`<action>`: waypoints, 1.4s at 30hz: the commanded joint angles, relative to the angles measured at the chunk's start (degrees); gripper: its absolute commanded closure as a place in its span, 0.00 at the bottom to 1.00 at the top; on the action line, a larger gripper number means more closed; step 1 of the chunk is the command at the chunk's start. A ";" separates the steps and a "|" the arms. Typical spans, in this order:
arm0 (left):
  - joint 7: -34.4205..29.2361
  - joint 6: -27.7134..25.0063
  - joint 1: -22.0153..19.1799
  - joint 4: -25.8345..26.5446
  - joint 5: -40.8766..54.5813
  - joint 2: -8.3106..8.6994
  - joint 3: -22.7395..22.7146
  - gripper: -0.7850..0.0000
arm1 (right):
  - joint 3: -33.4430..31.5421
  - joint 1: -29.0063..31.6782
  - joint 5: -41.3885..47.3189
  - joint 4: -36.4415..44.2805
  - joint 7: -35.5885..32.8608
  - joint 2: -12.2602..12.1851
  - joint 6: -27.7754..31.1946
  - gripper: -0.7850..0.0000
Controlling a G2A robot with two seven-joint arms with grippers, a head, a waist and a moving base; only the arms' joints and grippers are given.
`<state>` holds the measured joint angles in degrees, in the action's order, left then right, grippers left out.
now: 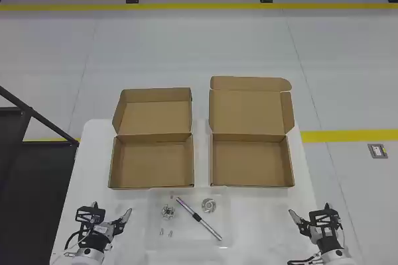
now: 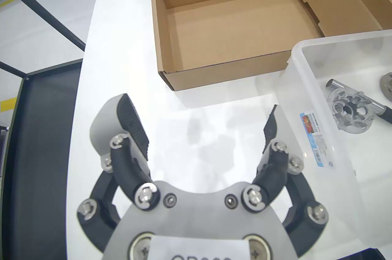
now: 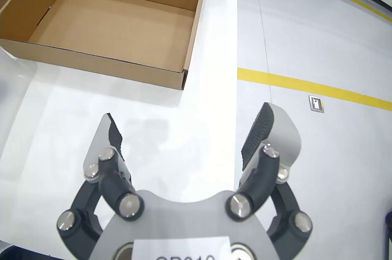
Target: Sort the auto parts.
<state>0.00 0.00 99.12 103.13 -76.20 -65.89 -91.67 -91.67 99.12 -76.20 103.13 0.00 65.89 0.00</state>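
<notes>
Both pincers wide, holding nothing; parts unsorted in bin, lower centre.
Left pincer (image 2: 199,108) and right pincer (image 3: 186,114) sit at the top view's lower corners over the worktop (image 1: 93,152). Risks: a left finger may clip the clear bin (image 2: 306,44) and shove it; the rod (image 1: 198,217) may roll out of a pinch. Count: 1 rod, 1 toothed hub (image 1: 167,212), 1 disc (image 1: 209,205), 2 empty boxes, the left box (image 1: 151,162) and the right box (image 1: 251,162); small bits too small to count.

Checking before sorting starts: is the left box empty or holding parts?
Empty. The left box has a bare cardboard floor and an open lid; the parts lie in the clear bin.
</notes>
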 commanded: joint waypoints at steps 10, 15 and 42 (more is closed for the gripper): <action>0.00 0.00 0.00 0.00 0.00 0.00 0.00 0.00 | 0.00 0.00 0.00 0.00 0.00 0.00 0.00 0.00; 0.00 0.00 0.00 0.00 0.00 0.00 0.00 0.00 | 0.00 0.00 0.00 0.00 0.00 0.00 0.00 0.00; 16.63 -23.31 5.14 0.98 15.17 0.60 -9.43 0.00 | 2.17 6.66 -19.08 20.62 10.81 -1.82 26.75 0.00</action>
<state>16.63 -23.32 104.27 104.11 -61.03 -65.29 -101.11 -89.51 105.77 -95.29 123.75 10.80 64.07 26.94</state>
